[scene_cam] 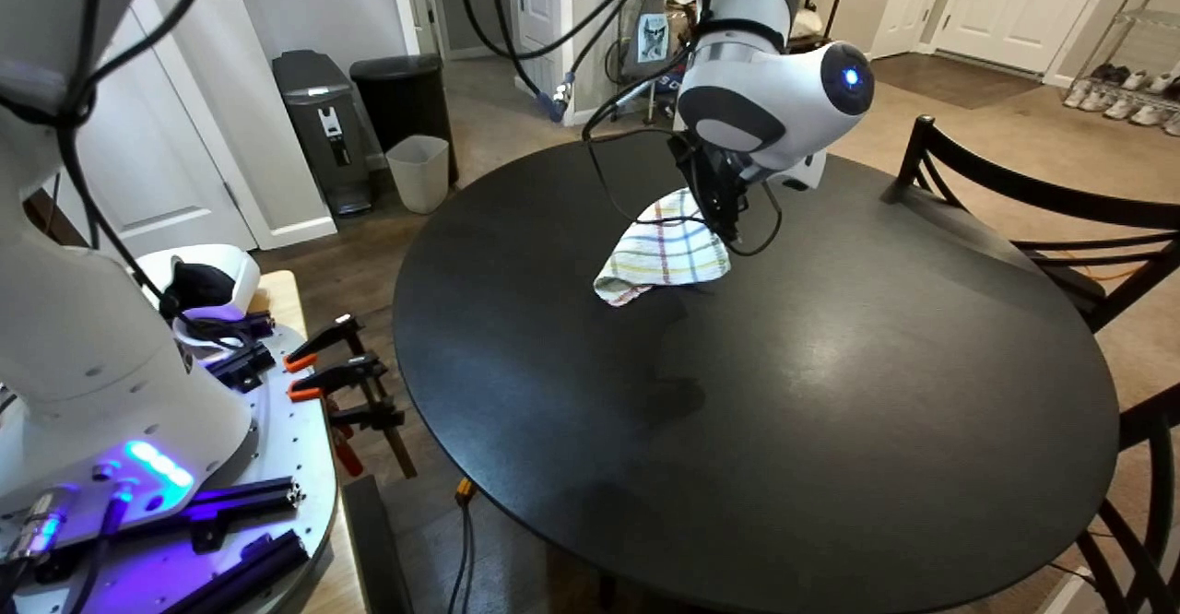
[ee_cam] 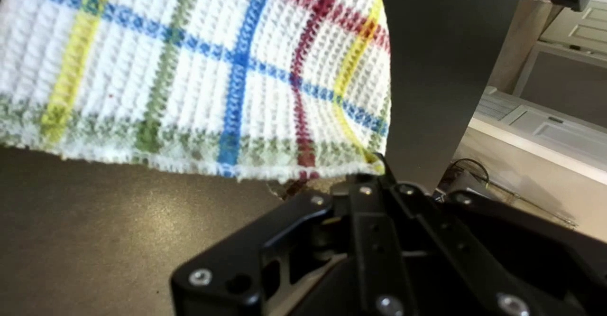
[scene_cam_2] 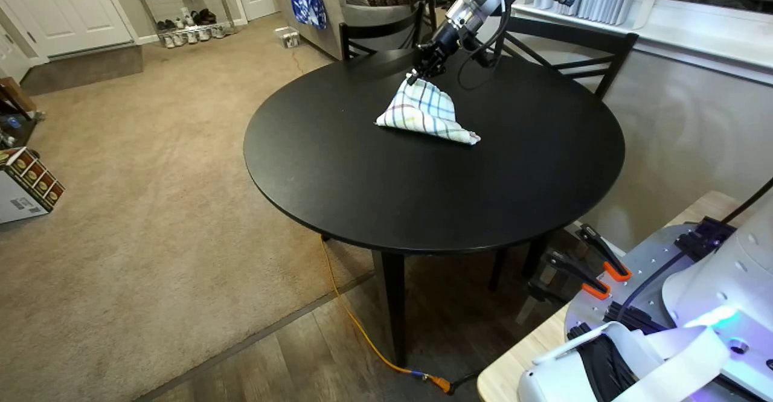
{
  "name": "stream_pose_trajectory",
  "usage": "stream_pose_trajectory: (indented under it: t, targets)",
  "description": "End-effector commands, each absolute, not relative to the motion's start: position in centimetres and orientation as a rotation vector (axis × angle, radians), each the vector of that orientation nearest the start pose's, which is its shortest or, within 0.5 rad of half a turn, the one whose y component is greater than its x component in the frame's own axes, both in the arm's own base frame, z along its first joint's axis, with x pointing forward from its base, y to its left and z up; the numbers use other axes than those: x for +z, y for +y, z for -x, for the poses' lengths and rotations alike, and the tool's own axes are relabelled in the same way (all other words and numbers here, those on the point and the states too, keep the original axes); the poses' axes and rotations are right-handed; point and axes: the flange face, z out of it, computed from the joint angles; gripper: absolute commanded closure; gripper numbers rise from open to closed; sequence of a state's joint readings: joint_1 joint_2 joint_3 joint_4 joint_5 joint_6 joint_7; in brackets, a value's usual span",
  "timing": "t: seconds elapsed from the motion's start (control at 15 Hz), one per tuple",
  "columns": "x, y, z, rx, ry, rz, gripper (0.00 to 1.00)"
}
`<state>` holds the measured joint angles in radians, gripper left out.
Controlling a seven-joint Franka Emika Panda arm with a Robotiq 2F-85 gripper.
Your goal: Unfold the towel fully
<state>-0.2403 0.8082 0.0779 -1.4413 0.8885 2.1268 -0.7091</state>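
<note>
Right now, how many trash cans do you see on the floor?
3, grouped together in an exterior view: a tall grey can, a tall black can beside it, and a small pale can in front of the black can. More may be hidden.

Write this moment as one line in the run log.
towel: not fully unfolded, bunched | jaws: shut on one corner | pinched corner: raised above round black table | next, likely: pull cloth flat

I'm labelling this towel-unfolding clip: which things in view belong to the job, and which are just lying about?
For the job:
towel, not yet flat
end effector, gripping it
round black table

Just lying about:
box
pale waste bin
shoes
blue-and-white throw
</note>
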Motion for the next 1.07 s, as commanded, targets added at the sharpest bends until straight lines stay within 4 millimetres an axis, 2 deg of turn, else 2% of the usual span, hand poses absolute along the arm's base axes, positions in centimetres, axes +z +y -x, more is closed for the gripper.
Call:
stream_pose_trajectory:
  t: [0.0,0.2,0.4,0.53,0.8,0.87,1.0]
  targets:
    - [22.3,-8.8,-69.8,-0.272,0.109,2.473,1.00]
    - [21.3,-7.7,-68.0,-0.261,0.190,2.521,1.00]
    - [20.1,-5.8,-65.5,-0.296,0.210,2.548,1.00]
    - [20.0,-4.6,-63.7,-0.327,0.236,2.574,1.00]
    - [21.6,-2.6,-59.8,-0.492,0.292,2.639,1.00]
    - [22.1,-1.8,-57.9,-0.545,0.305,2.657,1.00]
    - [23.1,-0.4,-55.4,-0.629,0.337,2.679,1.00]
